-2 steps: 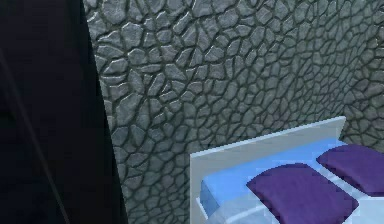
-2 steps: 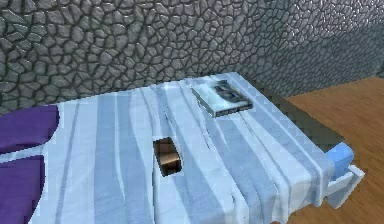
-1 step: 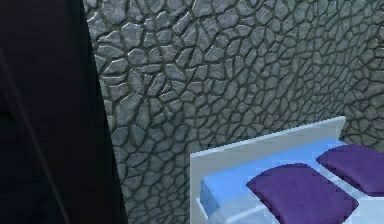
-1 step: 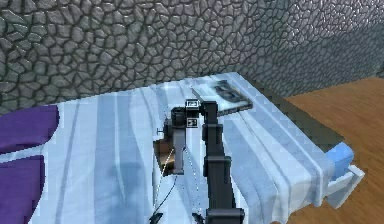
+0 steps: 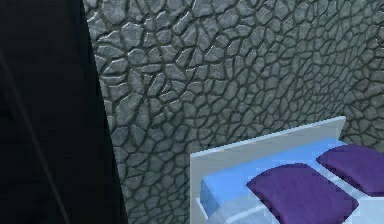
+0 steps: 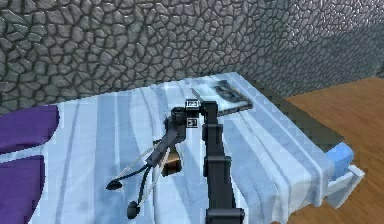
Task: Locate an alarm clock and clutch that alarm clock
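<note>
In the arm side view the dark arm (image 6: 215, 165) rises over a bed with a pale blue striped cover (image 6: 100, 130). The gripper (image 6: 125, 197) reaches from the two white squares (image 6: 190, 112) down toward the view's lower left, its thin fingers (image 6: 117, 185) above the cover. A small brown and gold blob (image 6: 174, 160), perhaps the alarm clock, lies on the cover beside the gripper's dark body. I cannot tell whether the gripper holds anything.
A flat grey thing like a book or laptop (image 6: 226, 95) lies on the bed's far side. Purple pillows (image 5: 300, 195) (image 6: 25, 130) sit at the headboard (image 5: 270, 150). A grey stone wall (image 5: 220, 70) stands behind. Wooden floor (image 6: 340, 110) lies past the bed's foot.
</note>
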